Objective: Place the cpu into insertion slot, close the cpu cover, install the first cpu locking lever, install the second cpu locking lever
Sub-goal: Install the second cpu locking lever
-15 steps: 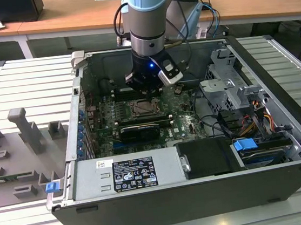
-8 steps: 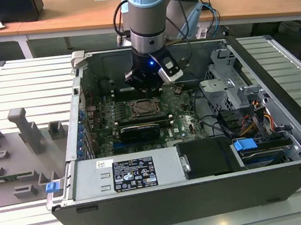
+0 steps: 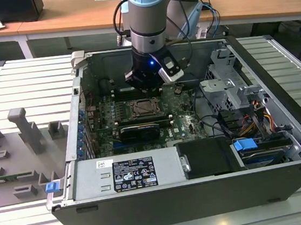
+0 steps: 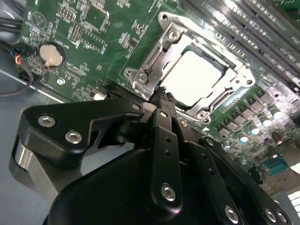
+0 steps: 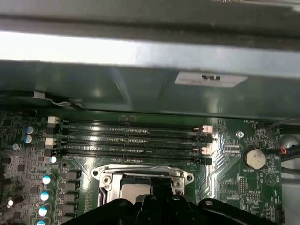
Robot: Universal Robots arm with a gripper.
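Grey slatted bench (image 3: pixel 6 88), open computer case (image 3: pixel 283 130)

Wooden desks (image 3: pixel 74 15) behind grey bench (image 3: pixel 21 78)

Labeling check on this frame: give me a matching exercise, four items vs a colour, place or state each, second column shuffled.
Items:
1. cpu
2. cpu cover
3. coin cell
4. gripper

Descriptions:
A. round and silver, on the green board away from the socket
B. black, tip at the socket's edge
C. pale metal square seated in the insertion slot
D. silvery frame lying flat around the chip

Pairs: 1-C, 2-D, 3-A, 4-B
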